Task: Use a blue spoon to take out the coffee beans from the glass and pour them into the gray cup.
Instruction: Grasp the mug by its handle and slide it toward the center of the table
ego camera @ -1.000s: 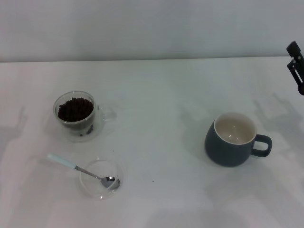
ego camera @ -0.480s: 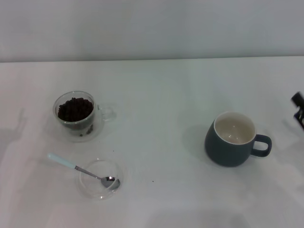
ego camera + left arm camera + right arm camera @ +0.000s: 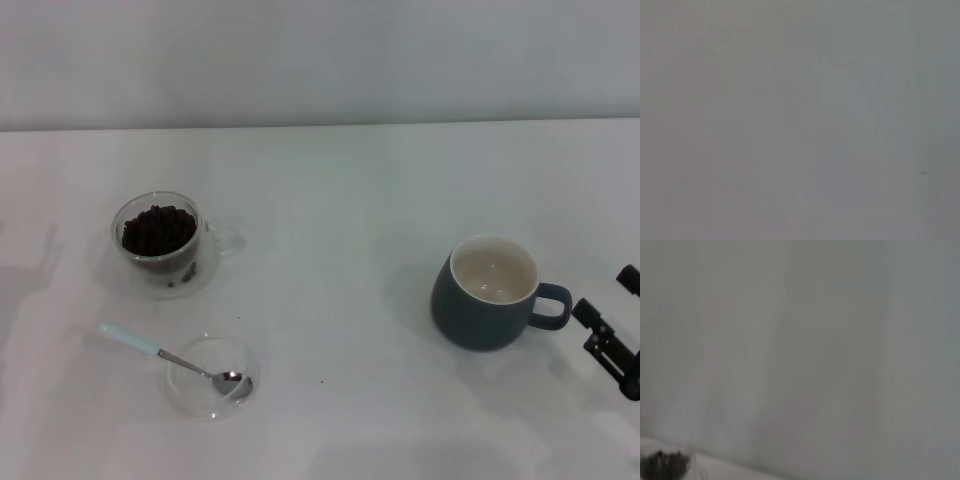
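Blue spoon (image 3: 165,355): at 7 o'clock, we see its bowl in a clear dish (image 3: 210,377) | glass (image 3: 158,240) of coffee beans (image 3: 157,229): 9 o'clock | gray cup (image 3: 488,293): 4 o'clock on white counter (image 3: 340,200) | right gripper (image 3: 612,342): just beyond cup handle, jaws part open.

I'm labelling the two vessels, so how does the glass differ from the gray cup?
The glass is clear and smaller; the gray cup is opaque dark blue-gray with a cream inside, and larger. The glass holds coffee beans; the gray cup looks empty. The glass stands on the robot's left, the gray cup on its right. Both are upright, with side handles.
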`<state>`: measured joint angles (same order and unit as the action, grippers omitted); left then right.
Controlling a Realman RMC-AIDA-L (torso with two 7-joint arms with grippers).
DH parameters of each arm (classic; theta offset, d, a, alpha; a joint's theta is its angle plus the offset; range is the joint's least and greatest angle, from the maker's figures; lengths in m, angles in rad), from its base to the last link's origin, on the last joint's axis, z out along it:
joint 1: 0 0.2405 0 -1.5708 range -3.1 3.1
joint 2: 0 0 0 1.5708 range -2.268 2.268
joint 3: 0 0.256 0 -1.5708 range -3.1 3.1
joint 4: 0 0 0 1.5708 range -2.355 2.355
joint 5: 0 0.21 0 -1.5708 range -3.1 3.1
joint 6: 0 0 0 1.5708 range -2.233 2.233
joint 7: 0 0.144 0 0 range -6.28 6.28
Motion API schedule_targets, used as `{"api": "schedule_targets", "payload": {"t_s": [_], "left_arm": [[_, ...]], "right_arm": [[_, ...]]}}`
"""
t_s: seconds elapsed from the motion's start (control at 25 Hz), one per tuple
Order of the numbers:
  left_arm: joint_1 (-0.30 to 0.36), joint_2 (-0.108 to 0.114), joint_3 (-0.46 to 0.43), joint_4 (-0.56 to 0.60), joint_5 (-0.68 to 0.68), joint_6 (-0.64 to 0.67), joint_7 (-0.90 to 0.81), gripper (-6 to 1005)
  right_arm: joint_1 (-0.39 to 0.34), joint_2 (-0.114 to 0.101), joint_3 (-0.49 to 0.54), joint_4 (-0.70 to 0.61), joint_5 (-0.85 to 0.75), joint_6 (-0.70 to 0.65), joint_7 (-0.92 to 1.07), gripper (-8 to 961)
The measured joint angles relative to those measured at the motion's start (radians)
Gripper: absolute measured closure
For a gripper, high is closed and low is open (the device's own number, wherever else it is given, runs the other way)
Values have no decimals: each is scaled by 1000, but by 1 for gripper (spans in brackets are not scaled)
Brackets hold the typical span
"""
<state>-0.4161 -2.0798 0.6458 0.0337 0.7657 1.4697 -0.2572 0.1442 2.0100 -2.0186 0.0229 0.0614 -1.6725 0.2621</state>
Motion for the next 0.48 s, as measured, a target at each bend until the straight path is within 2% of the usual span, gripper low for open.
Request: {"api": "schedule_targets", "payload": {"t_s": [0.48], "left_arm": [[-4, -2, 0, 0, 1, 0, -26, 286]], "right_arm": [[8, 4, -20, -65, -14, 241, -1, 395]]}}
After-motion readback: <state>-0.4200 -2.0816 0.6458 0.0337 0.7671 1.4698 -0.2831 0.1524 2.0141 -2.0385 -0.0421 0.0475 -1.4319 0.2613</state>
